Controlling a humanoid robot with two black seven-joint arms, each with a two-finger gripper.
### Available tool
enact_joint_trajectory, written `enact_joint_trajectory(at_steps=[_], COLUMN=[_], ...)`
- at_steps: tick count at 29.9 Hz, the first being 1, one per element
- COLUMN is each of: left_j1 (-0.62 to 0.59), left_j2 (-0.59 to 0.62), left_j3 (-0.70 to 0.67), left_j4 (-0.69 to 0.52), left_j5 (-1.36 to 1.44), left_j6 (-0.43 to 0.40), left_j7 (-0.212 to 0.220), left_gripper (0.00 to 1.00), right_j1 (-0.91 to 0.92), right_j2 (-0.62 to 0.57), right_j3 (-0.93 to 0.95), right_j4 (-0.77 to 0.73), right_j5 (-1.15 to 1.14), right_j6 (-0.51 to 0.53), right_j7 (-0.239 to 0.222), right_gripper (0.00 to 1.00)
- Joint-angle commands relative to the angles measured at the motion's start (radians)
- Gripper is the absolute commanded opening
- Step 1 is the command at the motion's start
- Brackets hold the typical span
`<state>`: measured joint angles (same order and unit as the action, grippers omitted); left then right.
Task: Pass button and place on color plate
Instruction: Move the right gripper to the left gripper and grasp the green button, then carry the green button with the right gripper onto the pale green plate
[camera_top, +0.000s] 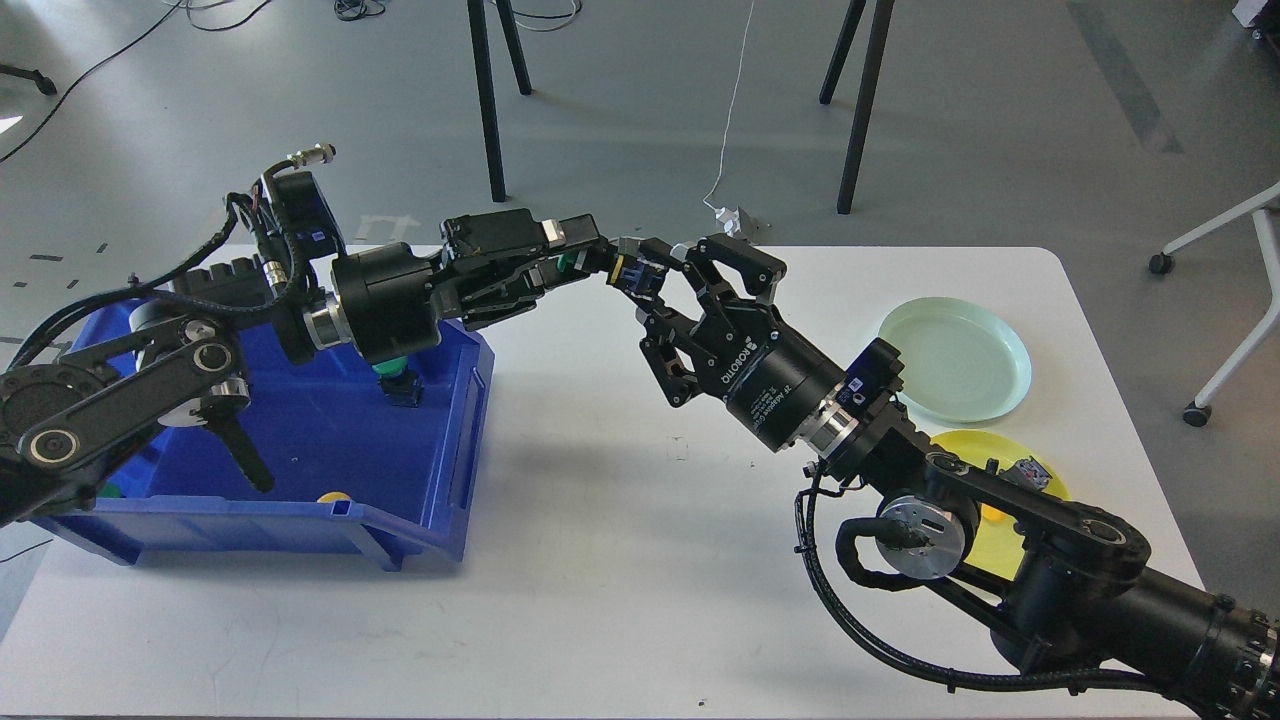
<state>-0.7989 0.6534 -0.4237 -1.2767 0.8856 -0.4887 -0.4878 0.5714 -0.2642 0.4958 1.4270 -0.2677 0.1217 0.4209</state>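
Note:
A button (628, 272) with a green cap and a blue, yellow and black body hangs in the air above the table's far middle. My left gripper (585, 258) comes from the left and is starting to let go of its green cap end. My right gripper (650, 272) comes from the lower right, and its fingers are closed around the blue body end. A pale green plate (955, 360) lies at the right. A yellow plate (1005, 455) lies nearer, partly hidden by my right arm, with a small button part (1028, 470) on it.
A blue bin (300, 430) stands at the left under my left arm, holding a green button (395, 375) and a yellow one (333, 497). The white table (620, 580) runs from the bin to the plates. Chair legs stand behind the table's far edge.

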Motion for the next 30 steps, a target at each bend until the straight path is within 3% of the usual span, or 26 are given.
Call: enact_joint_trajectory(at_steps=[1,8,15,21,24,30], left_j1=[0.0,0.0,0.0,-0.005,-0.008,-0.011], left_j2=[0.0,-0.001,-0.001,0.0,0.0,0.0], left_j3=[-0.004,-0.004,-0.006,-0.004,-0.003,0.002], left_j4=[0.005,0.019,0.023,0.03,0.031,0.031], left_j5=[-0.017,-0.033,-0.034,-0.034,-0.039,-0.039], left_j6=[0.0,0.0,0.0,0.0,0.0,0.0], left_j7=[-0.001,-0.001,-0.001,-0.001,-0.001,-0.001], left_gripper=[0.87,0.89,0.89,0.89,0.89,0.9], right_j1=[-0.013,-0.025,-0.022,-0.019,-0.004,0.079], right_j2=[-0.035,-0.239,-0.503,-0.509,-0.478,-0.31], right_j3=[0.003,0.047,0.007,-0.101,-0.181,-0.348], right_j4=[0.01,0.041,-0.04,-0.204,-0.343,-0.628], right_j5=[-0.001,-0.011,-0.181,-0.38,-0.422,-0.462], right_j6=[-0.002,-0.04,-0.284,-0.496,-0.603,-0.61], right_j7=[-0.001,-0.001,-0.04,-0.129,-0.148,-0.148], right_gripper=[0.08,0.08,0.08,0.08,0.08,0.08])
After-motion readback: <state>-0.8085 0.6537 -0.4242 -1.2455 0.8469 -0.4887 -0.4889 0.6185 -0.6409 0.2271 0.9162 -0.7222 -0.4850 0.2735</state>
